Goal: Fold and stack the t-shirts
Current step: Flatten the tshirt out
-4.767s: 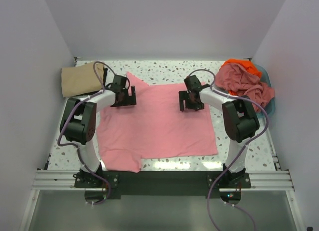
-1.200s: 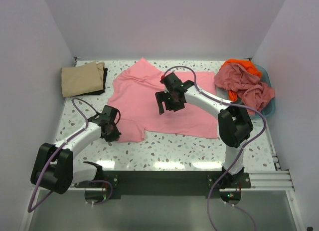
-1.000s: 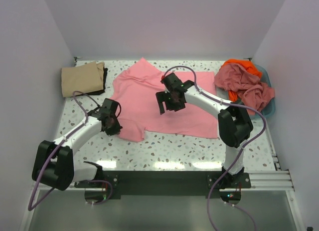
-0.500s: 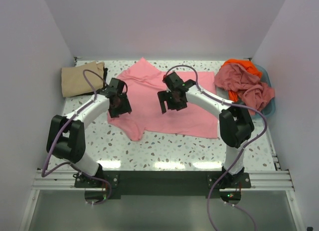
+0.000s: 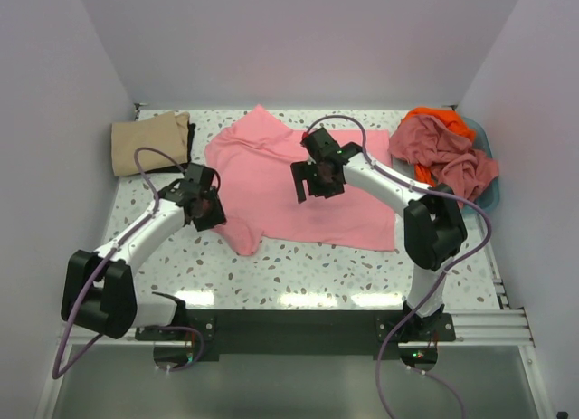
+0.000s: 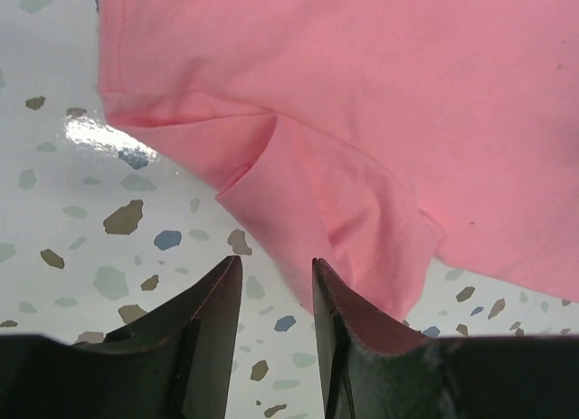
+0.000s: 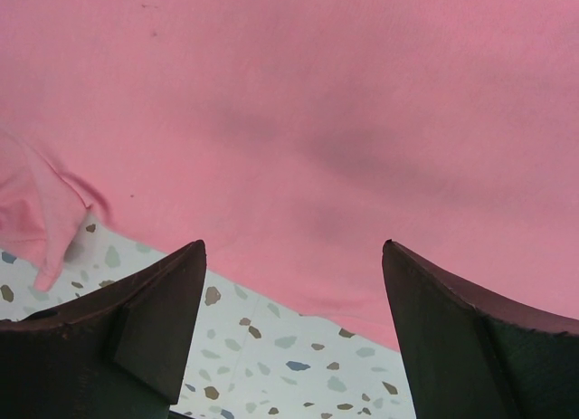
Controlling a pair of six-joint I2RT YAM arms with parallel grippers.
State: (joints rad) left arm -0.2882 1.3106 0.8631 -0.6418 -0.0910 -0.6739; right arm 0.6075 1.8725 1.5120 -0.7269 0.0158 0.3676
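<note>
A light pink t-shirt [image 5: 271, 175] lies spread on the speckled table, one sleeve folded in at its lower left. My left gripper [image 5: 206, 211] hovers at that sleeve's edge. In the left wrist view the left gripper [image 6: 276, 261] stands partly open, bare table between the jaws and the pink sleeve [image 6: 362, 220] just past the tips. My right gripper [image 5: 317, 185] hangs over the shirt's middle. The right wrist view has the right gripper [image 7: 294, 245] wide open above the pink t-shirt's [image 7: 317, 93] near hem. A folded tan t-shirt [image 5: 149, 143] rests at the back left.
A blue basket [image 5: 486, 140] at the back right holds a heap of dusty pink t-shirts [image 5: 443, 157] and an orange one [image 5: 445, 120]. A dark item [image 5: 187, 152] peeks out beside the tan shirt. White walls close in the table [image 5: 298, 265] on three sides.
My left gripper carried the sleeve up and inward over the shirt, opened and let it go, then drew back a little toward the front. The right gripper shifted slightly right, still open.
</note>
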